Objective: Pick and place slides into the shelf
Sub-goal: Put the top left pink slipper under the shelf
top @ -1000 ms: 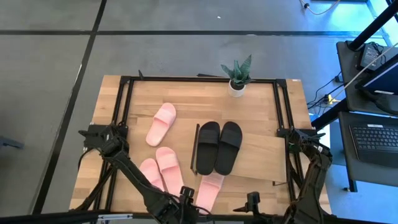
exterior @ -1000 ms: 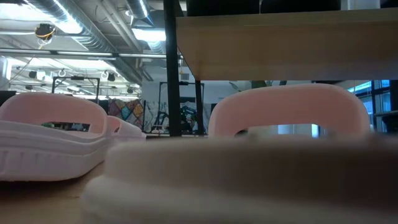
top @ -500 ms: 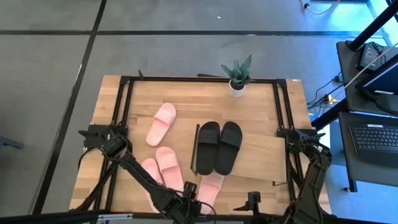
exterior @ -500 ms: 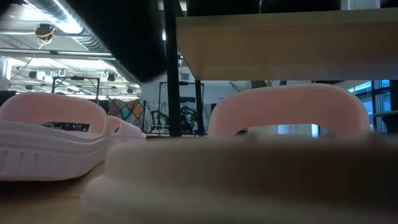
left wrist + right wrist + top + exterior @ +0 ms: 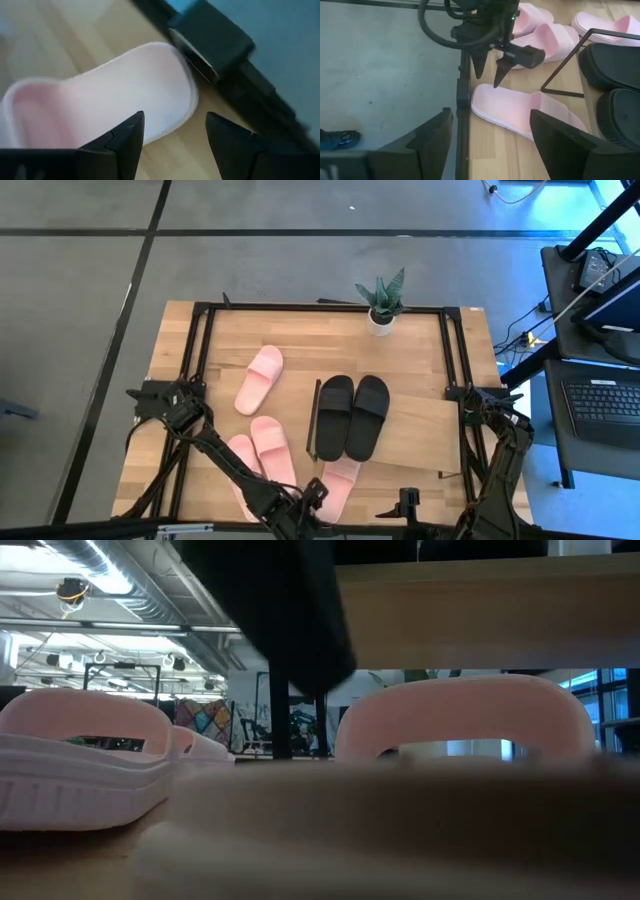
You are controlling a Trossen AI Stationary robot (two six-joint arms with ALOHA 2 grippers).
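A pale pink slide (image 5: 340, 480) lies flat on its sole near the table's front edge, its heel end (image 5: 165, 75) toward that edge. My left gripper (image 5: 490, 72) hangs open just above this heel end, fingers slanting down, touching nothing. In its own wrist view my left gripper (image 5: 175, 132) shows the heel between and beyond the fingers. My right gripper (image 5: 495, 145) waits open, high over the front edge. A black pair (image 5: 352, 416) sits on the shelf (image 5: 425, 432). A pink pair (image 5: 258, 452) and a single pink slide (image 5: 259, 378) lie on the table.
A potted plant (image 5: 382, 305) stands at the table's far edge. The shelf's thin dark side frame (image 5: 565, 65) rises just beside the near pink slide. The table's black front rail (image 5: 462, 110) runs right below the left gripper. The shelf's right half is bare board.
My left gripper has come down toward the heel end of the near pink slide and has rolled about its own axis; in the low view its dark arm has dropped in from above. The fingers have stayed open. No slide has moved.
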